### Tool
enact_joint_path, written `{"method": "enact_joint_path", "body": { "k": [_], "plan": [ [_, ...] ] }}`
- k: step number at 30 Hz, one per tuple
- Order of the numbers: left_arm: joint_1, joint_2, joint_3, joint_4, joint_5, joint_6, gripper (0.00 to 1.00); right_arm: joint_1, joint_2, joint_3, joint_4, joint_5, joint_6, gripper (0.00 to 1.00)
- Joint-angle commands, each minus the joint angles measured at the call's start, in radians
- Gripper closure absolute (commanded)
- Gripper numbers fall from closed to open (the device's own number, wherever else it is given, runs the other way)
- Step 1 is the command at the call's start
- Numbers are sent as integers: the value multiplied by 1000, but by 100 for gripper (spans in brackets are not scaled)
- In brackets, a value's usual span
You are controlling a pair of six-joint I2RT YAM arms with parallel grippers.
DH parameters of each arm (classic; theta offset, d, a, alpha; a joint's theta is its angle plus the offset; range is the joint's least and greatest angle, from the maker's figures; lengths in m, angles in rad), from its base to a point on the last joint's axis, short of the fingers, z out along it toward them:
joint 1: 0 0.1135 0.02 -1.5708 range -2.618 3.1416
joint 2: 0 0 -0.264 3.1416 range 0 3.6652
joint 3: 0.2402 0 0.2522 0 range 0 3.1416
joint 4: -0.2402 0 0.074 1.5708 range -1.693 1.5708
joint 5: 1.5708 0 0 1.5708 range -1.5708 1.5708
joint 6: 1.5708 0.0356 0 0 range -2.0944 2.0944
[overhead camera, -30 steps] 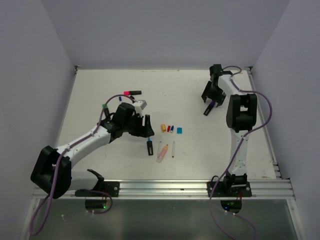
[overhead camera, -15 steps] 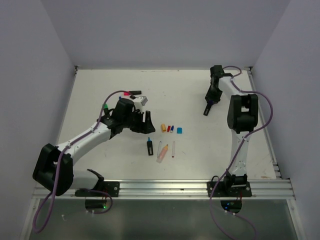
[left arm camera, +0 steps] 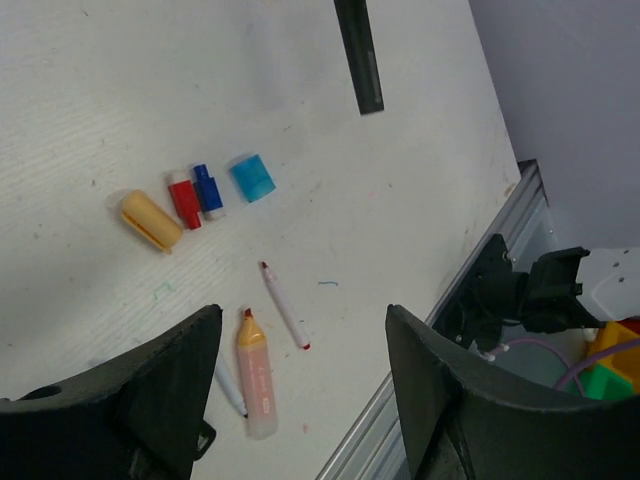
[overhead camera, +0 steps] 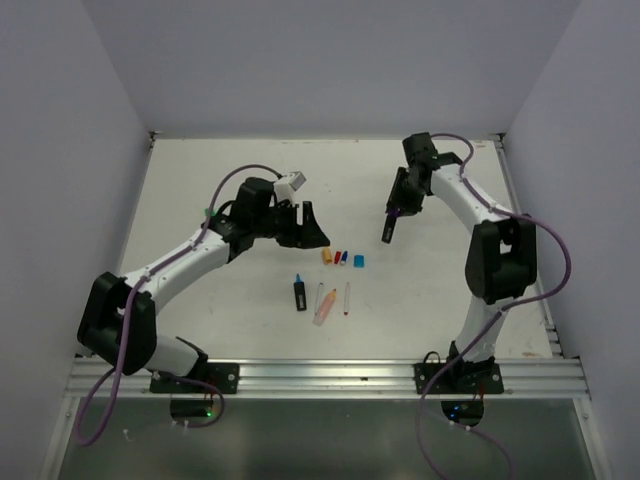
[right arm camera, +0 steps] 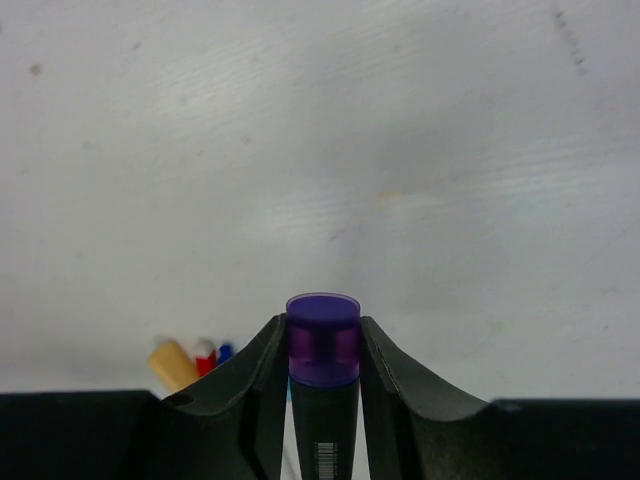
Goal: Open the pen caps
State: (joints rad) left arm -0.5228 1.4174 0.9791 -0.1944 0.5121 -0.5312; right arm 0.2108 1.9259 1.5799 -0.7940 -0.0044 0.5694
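While the left claw hangs with its jaws apart and nothing between them, just up and left of the loose caps, the right claw is clamped on a black pen that dangles from it over the right half of the tabletop. From above, an orange cap, a red cap, a blue cap and a cyan cap lie in a short row. Nearer the bases, a black marker, a peach highlighter and two thin pens lie uncapped. In the left wrist view the two fingers stand wide at the bottom edge, the row of caps lies beyond them, and the black barrel hangs at the top of the picture, well apart from the row. In the right wrist view the purple cap sits squeezed from both sides between the fingertips, its flat end up and the barrel with its printed label running down behind. That cap is not yet off. It is likely light, stiff, smooth plastic held by a snap fit, so it should come off with a straight pull along the pen. The round barrel may slip, so the free claw would best take it across its width, close under the cap, where there is least leverage to twist it askew.
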Motion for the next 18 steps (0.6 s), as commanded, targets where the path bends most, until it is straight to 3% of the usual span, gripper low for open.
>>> {"method": "enact_joint_path", "body": {
  "k": [1, 6, 9, 18],
  "plan": [
    [4, 12, 29, 121, 82, -104, 30, 73, -160, -82, 13, -124, 67, 100],
    [-37, 18, 49, 150, 43, -153, 27, 148, -278, -164, 30, -170, 116, 100],
    [-78, 26, 66, 151, 17, -168, 18, 179, -323, -184, 32, -180, 129, 100],
    [-126, 14, 64, 164, -58, -201, 17, 222, -398, -219, 12, -194, 130, 100]
  ]
}}
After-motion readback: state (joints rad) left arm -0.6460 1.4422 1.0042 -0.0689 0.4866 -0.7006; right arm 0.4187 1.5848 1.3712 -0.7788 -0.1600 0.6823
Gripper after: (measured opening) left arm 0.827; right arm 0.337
